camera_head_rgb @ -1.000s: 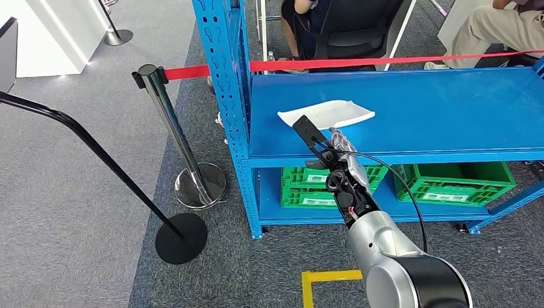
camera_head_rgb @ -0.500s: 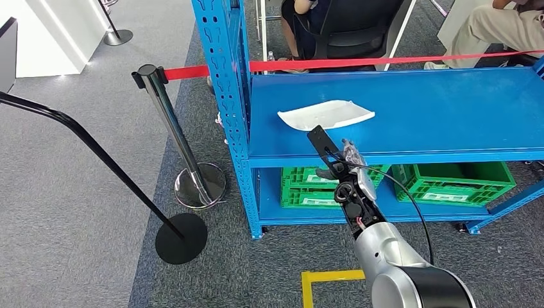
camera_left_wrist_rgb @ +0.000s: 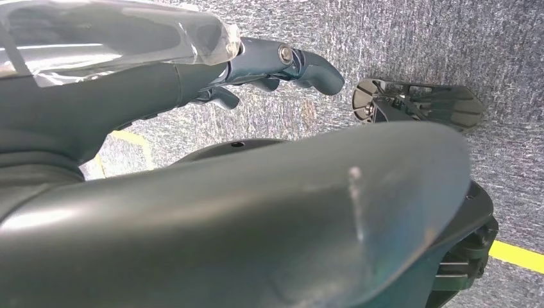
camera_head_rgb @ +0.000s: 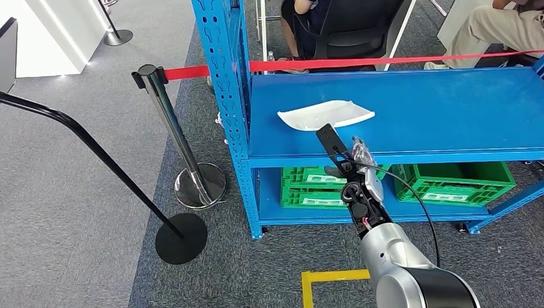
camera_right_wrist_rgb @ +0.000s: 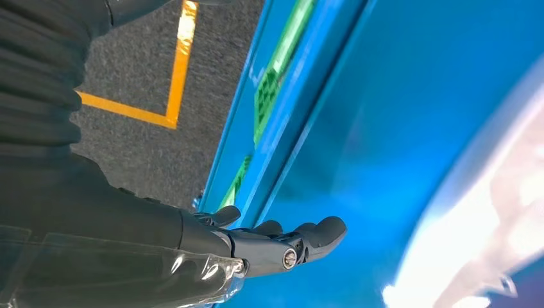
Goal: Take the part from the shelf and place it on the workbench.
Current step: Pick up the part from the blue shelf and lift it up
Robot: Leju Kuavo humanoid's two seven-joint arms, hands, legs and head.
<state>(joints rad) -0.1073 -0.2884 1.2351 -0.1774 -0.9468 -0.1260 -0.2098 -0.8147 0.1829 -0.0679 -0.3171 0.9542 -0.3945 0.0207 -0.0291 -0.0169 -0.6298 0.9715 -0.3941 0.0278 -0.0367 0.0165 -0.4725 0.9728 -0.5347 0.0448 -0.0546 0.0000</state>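
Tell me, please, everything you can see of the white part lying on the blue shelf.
The white part is a thin, long, slightly curved panel, smooth like moulded plastic, blunt at each end. It lies flat on the blue shelf, near the front left corner. Nothing grips it: the right hand is at the shelf's front edge, short of it. In the right wrist view it is a bright blur.

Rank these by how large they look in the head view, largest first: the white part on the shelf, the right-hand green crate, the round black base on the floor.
1. Green crate, though the shelf partly hides it.
2. White part.
3. Round black base, the smallest.
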